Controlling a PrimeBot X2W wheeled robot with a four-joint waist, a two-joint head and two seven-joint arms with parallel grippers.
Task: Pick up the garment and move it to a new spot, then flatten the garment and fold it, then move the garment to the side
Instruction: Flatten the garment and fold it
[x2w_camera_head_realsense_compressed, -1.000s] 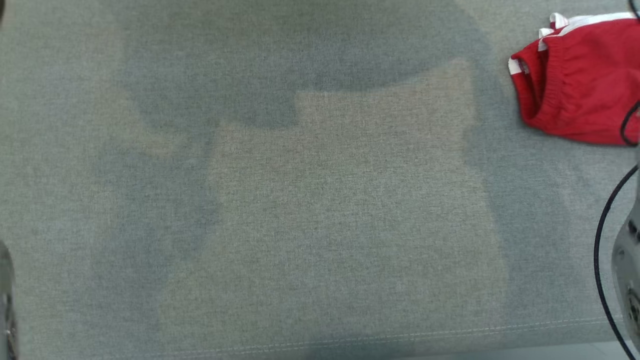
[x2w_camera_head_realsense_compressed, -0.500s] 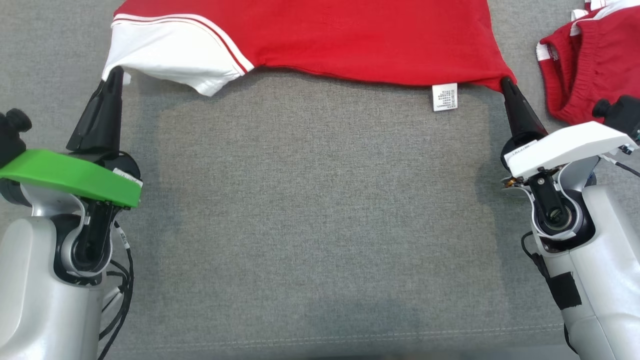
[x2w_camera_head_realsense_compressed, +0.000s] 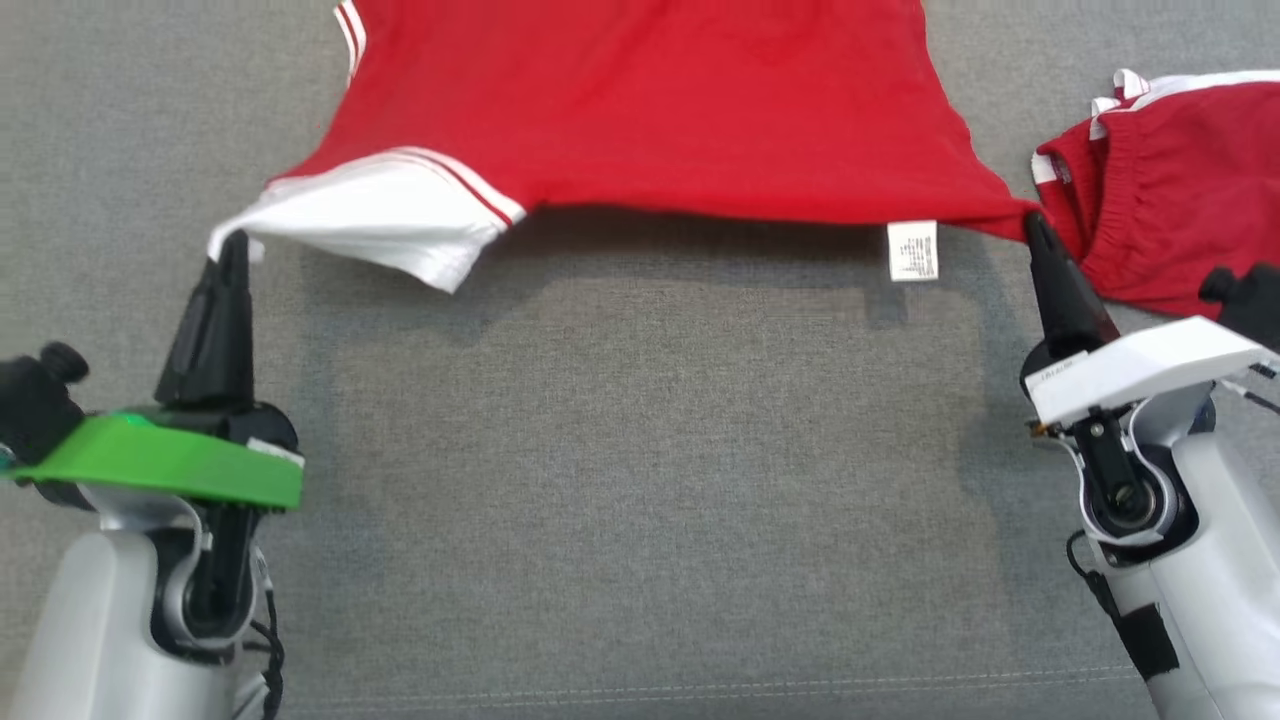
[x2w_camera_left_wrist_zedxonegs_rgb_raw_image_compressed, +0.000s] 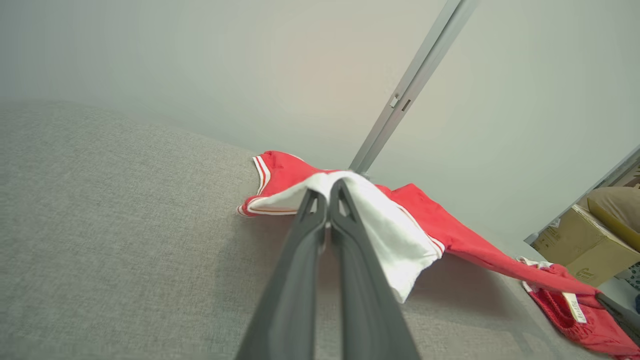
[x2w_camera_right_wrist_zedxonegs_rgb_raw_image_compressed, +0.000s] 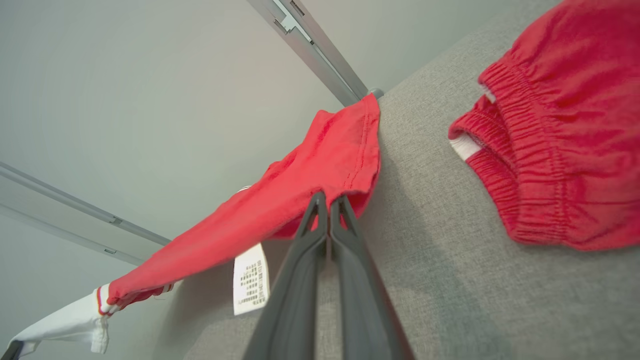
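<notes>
One broad grey upholstered surface (x2w_camera_head_realsense_compressed: 640, 480) runs under everything. Across its far half lies the garment, a red T-shirt (x2w_camera_head_realsense_compressed: 650, 110), its near side seam lifted clear of the fabric and throwing a shadow beneath it. A second ago the head view held bare upholstery here. Half a second ago the shirt was already strung between both arms, as it is now. The whole picture has slid since then, and the red shorts (x2w_camera_head_realsense_compressed: 1180, 200) at the right have slid with it, so much of that shift is the camera's.

What has really changed is the shirt's shape. Its left side has drawn in, and the hem's near corner now sits just beside the waistband of the shorts.

The left gripper (x2w_camera_head_realsense_compressed: 235, 240) is clamped on the tip of the white sleeve (x2w_camera_head_realsense_compressed: 380, 215). The right gripper (x2w_camera_head_realsense_compressed: 1030, 220) is clamped on the red hem corner. Both wrist views show the fingers pressed together with cloth between them.

The sleeve droops in a loose fold, while the side seam is fairly taut. A white care label (x2w_camera_head_realsense_compressed: 912, 250) dangles from the side seam near the right grip.

By my reading, the shirt is being carried and dragged to its new spot, with flattening to come. The sagging sleeve will want spreading, and the right corner risks catching the shorts.
</notes>
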